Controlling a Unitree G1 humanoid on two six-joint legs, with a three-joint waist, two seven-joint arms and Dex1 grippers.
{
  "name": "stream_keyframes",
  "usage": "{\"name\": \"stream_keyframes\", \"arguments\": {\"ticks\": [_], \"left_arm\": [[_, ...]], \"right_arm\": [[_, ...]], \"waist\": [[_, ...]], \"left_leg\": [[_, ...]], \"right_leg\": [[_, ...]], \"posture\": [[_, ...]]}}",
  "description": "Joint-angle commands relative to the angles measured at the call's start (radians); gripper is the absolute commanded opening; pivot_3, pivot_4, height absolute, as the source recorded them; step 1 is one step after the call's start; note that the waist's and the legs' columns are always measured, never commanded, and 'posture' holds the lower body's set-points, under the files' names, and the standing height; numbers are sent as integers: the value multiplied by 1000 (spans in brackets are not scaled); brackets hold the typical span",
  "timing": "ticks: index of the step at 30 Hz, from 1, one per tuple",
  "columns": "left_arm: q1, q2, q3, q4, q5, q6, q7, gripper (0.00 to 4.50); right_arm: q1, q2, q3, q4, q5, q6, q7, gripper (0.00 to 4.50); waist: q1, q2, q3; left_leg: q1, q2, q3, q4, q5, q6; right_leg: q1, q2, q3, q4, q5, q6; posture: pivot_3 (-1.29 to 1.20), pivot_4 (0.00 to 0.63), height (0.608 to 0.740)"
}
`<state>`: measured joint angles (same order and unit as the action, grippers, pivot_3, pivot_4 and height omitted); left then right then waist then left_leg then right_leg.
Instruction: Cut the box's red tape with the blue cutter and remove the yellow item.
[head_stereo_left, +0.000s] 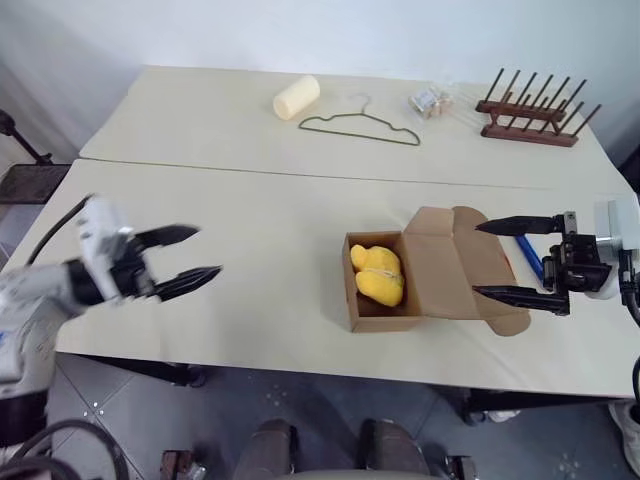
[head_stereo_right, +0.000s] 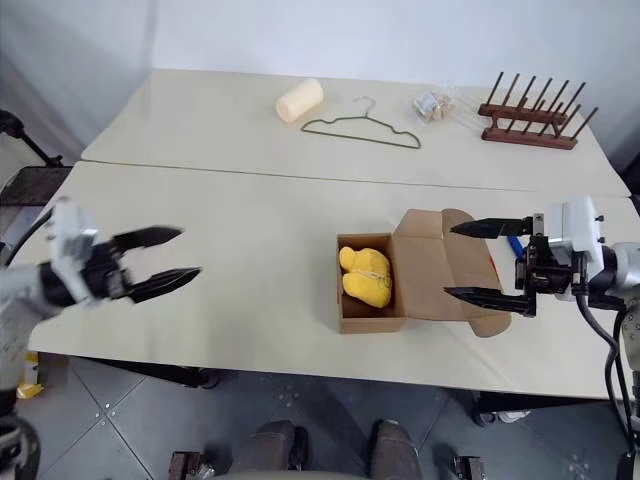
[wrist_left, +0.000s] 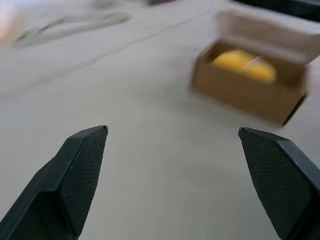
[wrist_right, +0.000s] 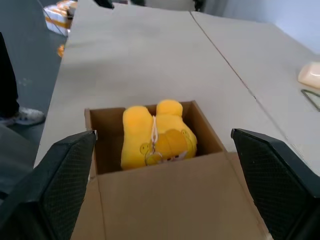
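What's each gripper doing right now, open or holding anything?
Left gripper: open, empty, over bare table left of the box.
Right gripper: open, empty, over the box's open flap.

Open box on a wide table, with bare tabletop around most of it.

The box (head_stereo_left: 385, 305) sits near the table's (head_stereo_left: 250, 250) front edge, lid flaps folded back to the robot's right, so the yellow item (head_stereo_left: 379, 274) inside lies uncovered from above. Wide bare surface separates it from the left gripper (head_stereo_left: 190, 257) (fingers spread). The right gripper (head_stereo_left: 500, 260), also spread, hangs over the flaps, with the blue cutter (head_stereo_left: 528, 256) beside it. A cream roll (head_stereo_left: 296, 97), wire hanger (head_stereo_left: 360, 125) and wooden rack (head_stereo_left: 532, 108) line the far edge.
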<state>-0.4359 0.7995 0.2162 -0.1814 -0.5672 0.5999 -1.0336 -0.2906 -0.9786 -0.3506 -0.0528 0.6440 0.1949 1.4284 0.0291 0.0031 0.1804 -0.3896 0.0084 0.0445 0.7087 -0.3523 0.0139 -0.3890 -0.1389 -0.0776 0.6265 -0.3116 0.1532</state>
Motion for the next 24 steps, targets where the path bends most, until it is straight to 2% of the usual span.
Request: {"name": "stream_keyframes", "arguments": {"ticks": [1,4,7,10,16,21,24], "left_arm": [[-210,-33,-190,34,43,116,15,4460],[-448,-118,-422,134,153,183,-7,4460],[-613,-204,-572,243,237,253,-6,4460],[-742,-299,-709,349,311,224,-72,4460],[-825,-460,-863,578,473,88,-97,4460],[-836,-502,-926,627,537,51,-195,4460],[-847,-527,-931,696,583,5,-207,3849]], "right_arm": [[11,-42,-112,-57,15,15,-51,4500],[118,-67,-210,-138,30,62,-57,4500],[225,-63,-285,-231,54,126,-75,4500],[346,-33,-354,-352,95,203,-113,4500],[485,58,-414,-471,90,217,-203,4500],[527,104,-424,-535,118,227,-283,4500],[519,104,-418,-547,137,234,-316,4500]], "waist": [[-5,0,0],[-4,0,0],[-4,-1,1],[-2,-3,2],[0,-3,2],[-3,-4,2],[-1,-4,2]], "left_leg": [[0,0,1,0,0,0],[0,1,7,-2,0,-1],[0,2,12,-3,0,-1],[0,3,14,-4,0,-1],[0,3,16,-4,0,0],[0,3,17,-5,0,0],[0,3,17,-5,0,0]], "right_leg": [[0,1,0,0,0,0],[-1,4,0,0,0,0],[-2,5,1,-1,0,0],[-3,6,2,-2,0,0],[-3,6,3,-4,0,0],[-4,6,5,-4,0,0],[-4,6,5,-4,0,0]], "posture": [[0,150,740],[0,150,740],[0,150,740],[0,150,740],[0,150,740],[0,150,740],[0,150,740]]}}
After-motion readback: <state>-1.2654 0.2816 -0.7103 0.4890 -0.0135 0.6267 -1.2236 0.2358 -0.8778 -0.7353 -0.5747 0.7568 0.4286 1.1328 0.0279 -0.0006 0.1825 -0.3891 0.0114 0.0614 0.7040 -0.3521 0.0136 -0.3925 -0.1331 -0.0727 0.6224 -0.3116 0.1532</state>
